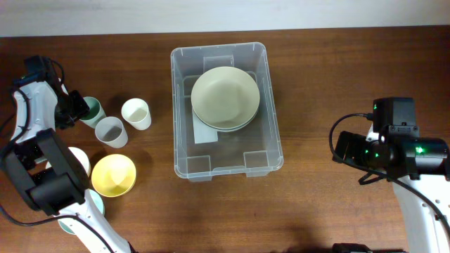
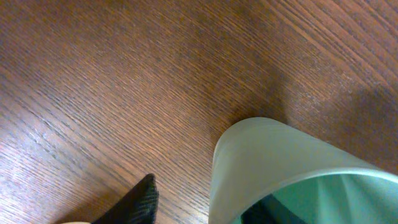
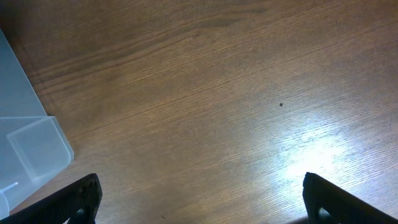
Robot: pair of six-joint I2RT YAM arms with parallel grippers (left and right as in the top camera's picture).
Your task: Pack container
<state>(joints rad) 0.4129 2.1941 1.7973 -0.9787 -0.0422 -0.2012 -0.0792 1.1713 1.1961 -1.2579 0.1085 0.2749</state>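
Note:
The container (image 1: 273,133), a large clear plastic bin, stands mid-table and holds a stack of pale green bowls (image 1: 225,97) over a white label (image 1: 206,133). My left gripper (image 1: 73,110) is closing on a teal cup (image 1: 93,111). In the left wrist view the cup (image 2: 280,155) fills the lower right. The gripper (image 2: 205,210) straddles its wall, one finger inside and one outside with a gap. My right gripper (image 1: 340,149) is open and empty over bare table right of the bin. Its fingers (image 3: 205,202) spread wide, with a bin corner (image 3: 31,146) at the left.
A grey cup (image 1: 111,132) and a cream cup (image 1: 136,113) stand beside the teal cup. A yellow bowl (image 1: 113,175) sits nearer the front, with a white bowl (image 1: 79,159) partly hidden by my left arm.

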